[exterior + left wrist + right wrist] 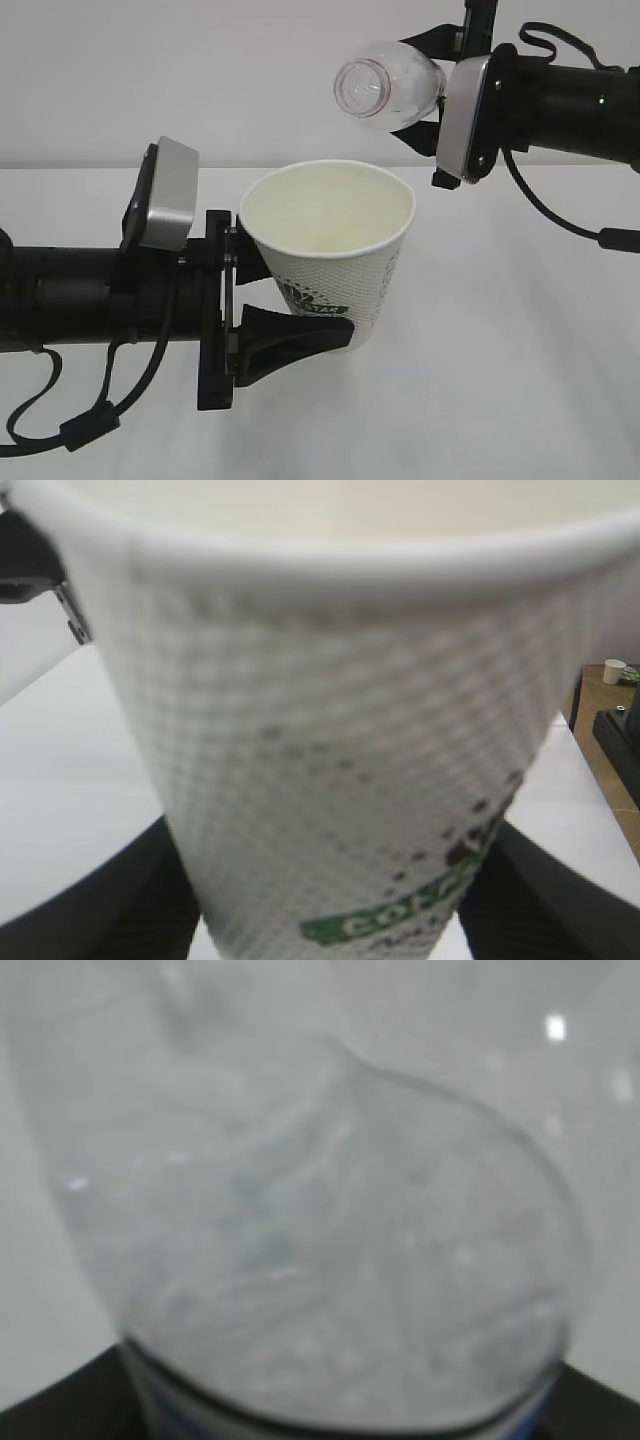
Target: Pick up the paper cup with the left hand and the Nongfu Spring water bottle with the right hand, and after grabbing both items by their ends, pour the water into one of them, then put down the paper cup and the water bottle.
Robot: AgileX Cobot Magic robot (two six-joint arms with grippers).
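Pouring step. The left claw (300, 335) pinches the cup (330, 250) low on its wall, holding it upright above the white bench (520, 380). The right claw (440, 75) pinches the bottle (390, 85), tipped level, mouth just above the cup's far right rim. No stream shows; tipping further seems next.

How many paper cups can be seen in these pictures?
1. The paper cup is held above the table by the left hand, just below the tipped bottle. None is seen elsewhere.
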